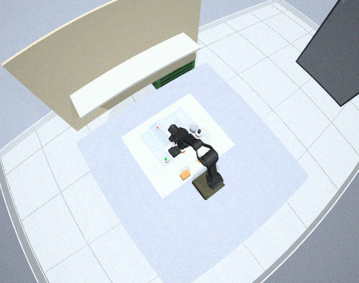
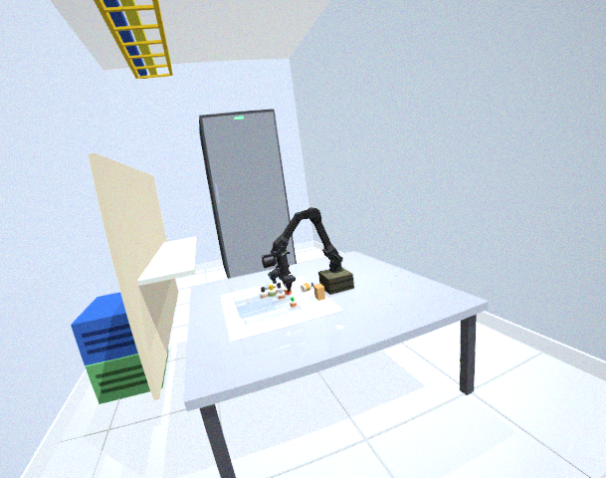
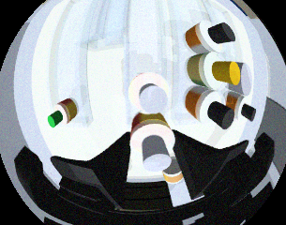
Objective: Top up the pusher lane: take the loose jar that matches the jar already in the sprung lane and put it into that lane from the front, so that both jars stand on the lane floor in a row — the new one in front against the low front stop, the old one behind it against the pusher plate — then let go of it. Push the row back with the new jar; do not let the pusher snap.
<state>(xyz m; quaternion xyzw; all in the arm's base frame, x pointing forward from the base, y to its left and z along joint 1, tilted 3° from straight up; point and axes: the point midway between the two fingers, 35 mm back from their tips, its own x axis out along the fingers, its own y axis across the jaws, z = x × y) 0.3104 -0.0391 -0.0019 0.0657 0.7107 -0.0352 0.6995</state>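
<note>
While the gripper (image 3: 157,157) clamps 1 jar (image 3: 154,145), its twin (image 3: 150,92) occupies the lane (image 3: 138,32).

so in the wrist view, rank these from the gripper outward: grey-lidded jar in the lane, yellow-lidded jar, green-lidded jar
1. Grey-lidded jar in the lane: dead ahead of the gripper, which is shut on a matching grey-lidded jar.
2. Yellow-lidded jar: up to the right, among the black-lidded jars.
3. Green-lidded jar: far out on the left, standing alone.

Bare test room — grey door (image 2: 246,190), table (image 2: 395,309), stacked drawer units (image 2: 107,350), partition board (image 2: 130,257).
</note>
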